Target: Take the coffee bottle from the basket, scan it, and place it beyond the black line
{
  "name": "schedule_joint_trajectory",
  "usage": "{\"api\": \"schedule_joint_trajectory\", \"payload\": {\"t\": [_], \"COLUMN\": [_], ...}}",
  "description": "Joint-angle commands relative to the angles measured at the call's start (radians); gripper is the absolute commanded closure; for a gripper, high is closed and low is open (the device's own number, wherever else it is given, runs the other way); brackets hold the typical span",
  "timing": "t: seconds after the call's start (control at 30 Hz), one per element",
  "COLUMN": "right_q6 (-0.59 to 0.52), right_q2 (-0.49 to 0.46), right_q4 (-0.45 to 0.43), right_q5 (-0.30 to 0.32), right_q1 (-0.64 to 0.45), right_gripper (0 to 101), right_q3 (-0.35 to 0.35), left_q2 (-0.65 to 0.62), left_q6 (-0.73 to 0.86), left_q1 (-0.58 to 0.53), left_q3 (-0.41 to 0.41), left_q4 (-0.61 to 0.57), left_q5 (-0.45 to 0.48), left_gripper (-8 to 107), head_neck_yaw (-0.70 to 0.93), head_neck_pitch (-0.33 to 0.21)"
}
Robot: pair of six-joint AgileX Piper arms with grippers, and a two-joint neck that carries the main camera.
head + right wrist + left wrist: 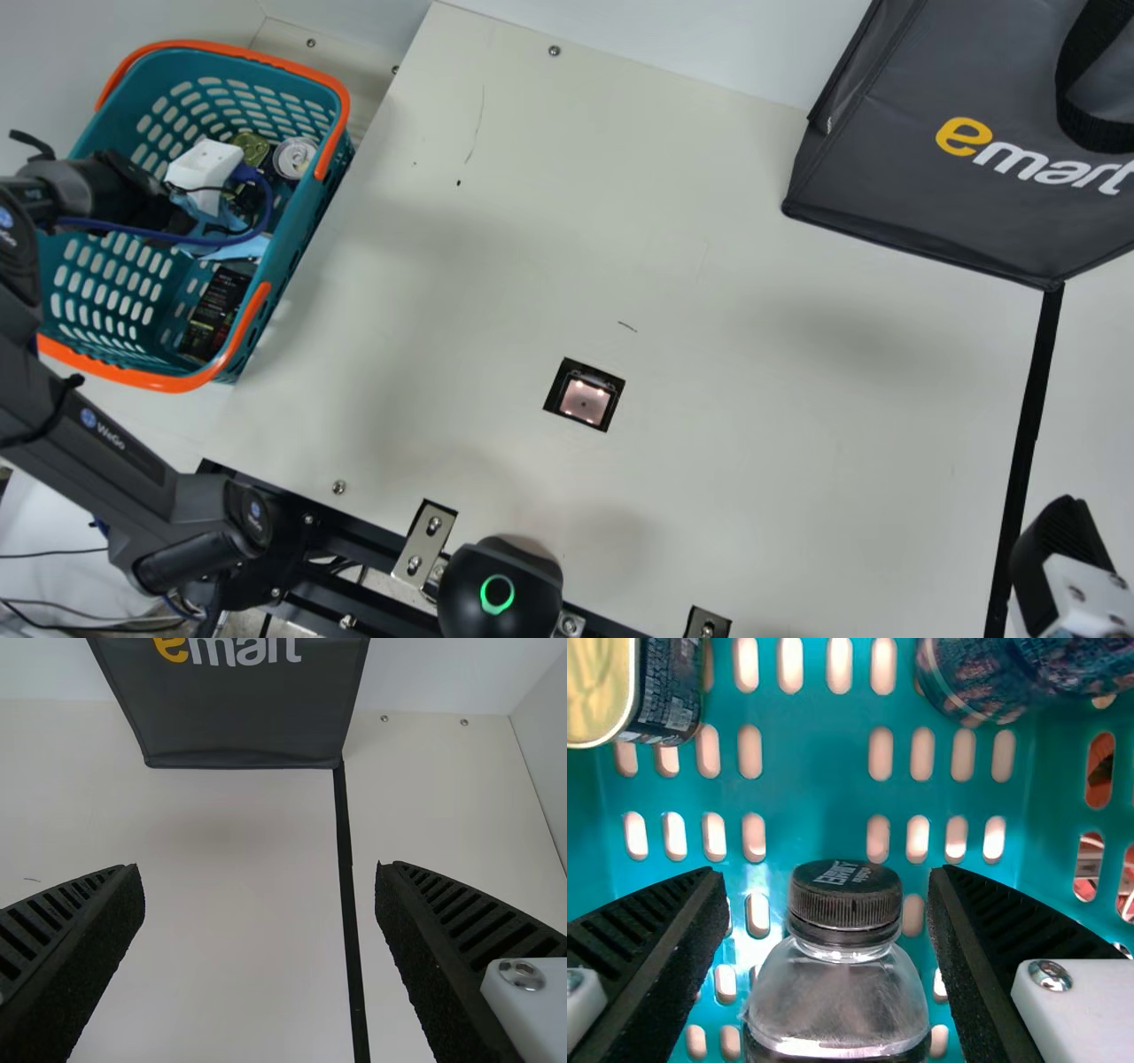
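Black ribbed fingers stood wide apart on the left gripper point(826, 872), with hold of nothing. Between their tips was the cap point(844, 895) of the coffee bottle point(837, 1001), which sat in the basket point(306, 221). The step in hand was, I judged, the grasp. Done well, it called for keeping the bottle centred, easing in past the cap so that the pads met the clear body, then closing evenly; a pinch on the cap alone might have let the bottle swing or slip. A square-topped can point(602, 695) lay near one side, so a straight lift was safer than a slanted one. Outside the basket, the scanner window point(585, 399) was set in the table point(753, 425), the scan yet to do. Farther off ran the black line point(1030, 425), near which the right gripper point(259, 868) was wide open, gripping nothing.
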Motion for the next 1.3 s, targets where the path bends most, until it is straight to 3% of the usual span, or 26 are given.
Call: {"api": "schedule_joint_trajectory", "payload": {"t": [0.0, 0.17, 0.57, 1.27], "right_q6": [0.0, 0.0, 0.0, 0.0], "right_q2": [0.0, 0.0, 0.0, 0.0], "right_q4": [0.0, 0.0, 0.0, 0.0], "right_q5": [0.0, 0.0, 0.0, 0.0], "right_q1": [0.0, 0.0, 0.0, 0.0], "right_gripper": [11, 11, 11, 11], "right_q3": [0.0, 0.0, 0.0, 0.0], "left_q2": [0.0, 0.004, 0.006, -0.084], "left_q6": [-0.006, -0.018, -0.024, -0.022], "left_q1": [-0.001, -0.002, 0.0, 0.026], "left_q3": [0.003, 0.008, 0.018, -0.072], "left_q4": [0.002, 0.005, -0.011, -0.031], "left_q5": [-0.002, -0.008, 0.001, 0.084], "left_gripper": [9, 9, 89, 89], "head_neck_yaw": [0.002, 0.002, 0.002, 0.002], "head_neck_pitch": [-0.027, -0.027, -0.027, -0.027]}}
